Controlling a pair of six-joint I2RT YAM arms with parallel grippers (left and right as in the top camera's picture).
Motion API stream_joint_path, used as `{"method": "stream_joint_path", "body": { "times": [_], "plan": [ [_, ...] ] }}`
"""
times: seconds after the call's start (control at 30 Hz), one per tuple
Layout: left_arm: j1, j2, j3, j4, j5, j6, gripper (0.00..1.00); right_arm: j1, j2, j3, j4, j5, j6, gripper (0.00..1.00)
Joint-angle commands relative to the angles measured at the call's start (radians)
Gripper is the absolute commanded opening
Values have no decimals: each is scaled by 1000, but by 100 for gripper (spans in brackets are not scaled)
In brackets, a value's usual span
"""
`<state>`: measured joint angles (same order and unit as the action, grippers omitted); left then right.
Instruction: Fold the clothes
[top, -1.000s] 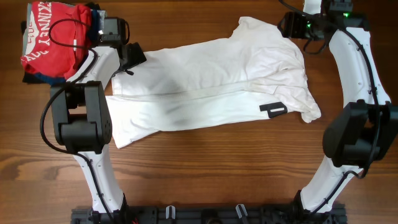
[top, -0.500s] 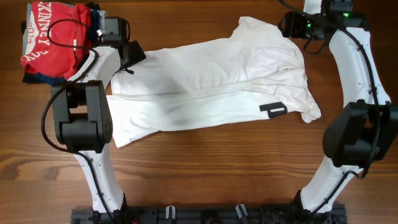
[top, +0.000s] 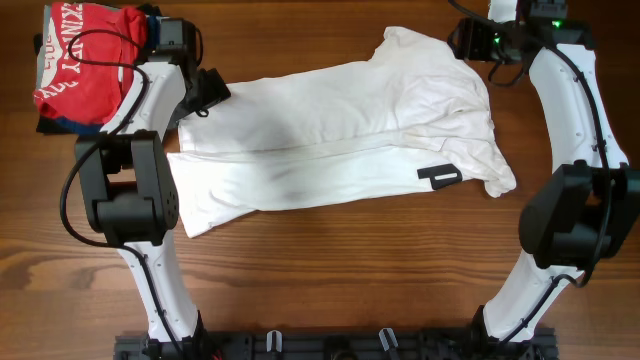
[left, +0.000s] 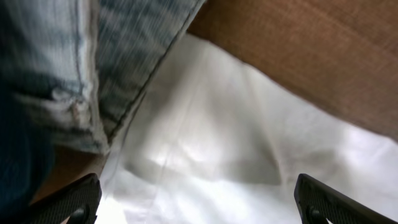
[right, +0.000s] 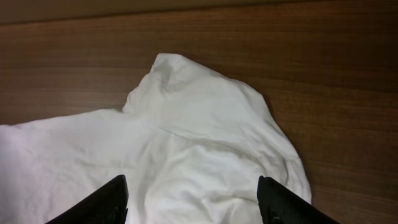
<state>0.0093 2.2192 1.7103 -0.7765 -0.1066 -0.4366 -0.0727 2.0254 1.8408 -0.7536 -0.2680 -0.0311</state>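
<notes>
The white T-shirt (top: 330, 145) lies on the table, folded lengthwise, with its black neck label (top: 440, 176) near the right end. No lettering shows on it. My left gripper (top: 205, 92) is open over the shirt's far left corner. In the left wrist view white cloth (left: 236, 155) lies between its spread fingers (left: 199, 208). My right gripper (top: 466, 40) is open above the shirt's far right end. In the right wrist view its fingers (right: 194, 205) straddle a rumpled sleeve (right: 205, 137). Neither gripper holds anything.
A red T-shirt with white lettering (top: 85, 55) lies on dark folded garments (top: 55, 125) at the far left corner, just behind my left arm. A grey-blue garment (left: 93, 56) fills the upper left of the left wrist view. Bare wood table (top: 350, 260) lies in front of the shirt.
My left arm has shifted slightly back and left, towards the red pile. The shirt and the right arm have not moved.
</notes>
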Motion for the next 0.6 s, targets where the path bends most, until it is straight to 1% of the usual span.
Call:
{"method": "stream_joint_path", "body": {
  "times": [0.0,0.1,0.17,0.23,0.3,0.5,0.57],
  "plan": [
    [13,2,18,75,12,-16,100,2,14,10,4,10,7,67],
    [13,2,18,150,12,-12,99,2,14,10,4,10,8,67],
    [11,3,18,192,13,-4,95,2,14,10,2,10,8,67],
    [8,3,17,211,12,30,90,2,14,10,1,10,8,66],
    [6,7,17,219,12,49,88,2,14,10,2,10,8,66],
    [6,54,17,239,49,146,89,2,14,10,2,10,8,66],
    [6,77,17,243,57,146,89,2,14,10,2,10,8,66]
  ]
}}
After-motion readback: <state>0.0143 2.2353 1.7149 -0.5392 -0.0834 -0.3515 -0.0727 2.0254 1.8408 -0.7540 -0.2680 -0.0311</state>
